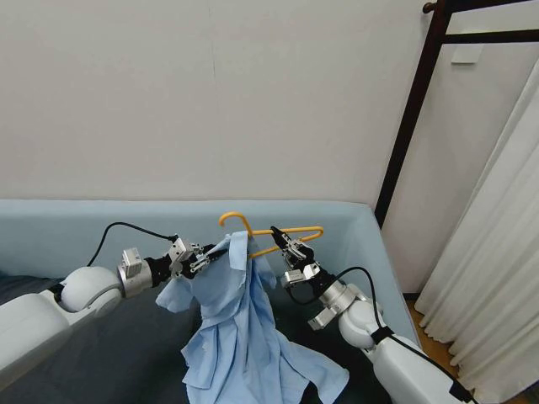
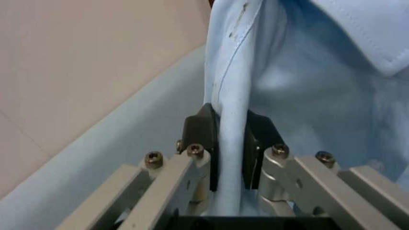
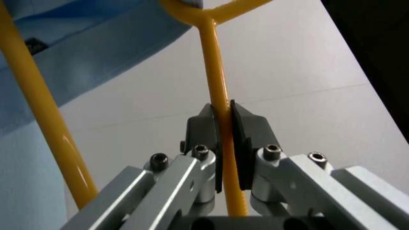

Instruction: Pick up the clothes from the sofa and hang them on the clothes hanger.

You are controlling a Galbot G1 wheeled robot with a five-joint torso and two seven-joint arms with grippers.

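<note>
Right now the yellow hanger lies across the robot's front, held up above the sofa, its long axis running roughly from one pincer to the other. The right pincer is pressed together on one of the hanger's thin bars, toward its bare right half. The left pincer pinches a fold of the blue shirt near the collar, just beside the hanger's hook. The shirt seems draped around the hanger's left end, and its body trails down to the dark seat.

The dark rack stands up and to the right, well apart, beyond the sofa's end, so I judge the right arm the nearer one. The sofa's side wall rises between hanger and rack, and a white curtain hangs just beside the rack. The trailing cloth may drag on the way.
</note>
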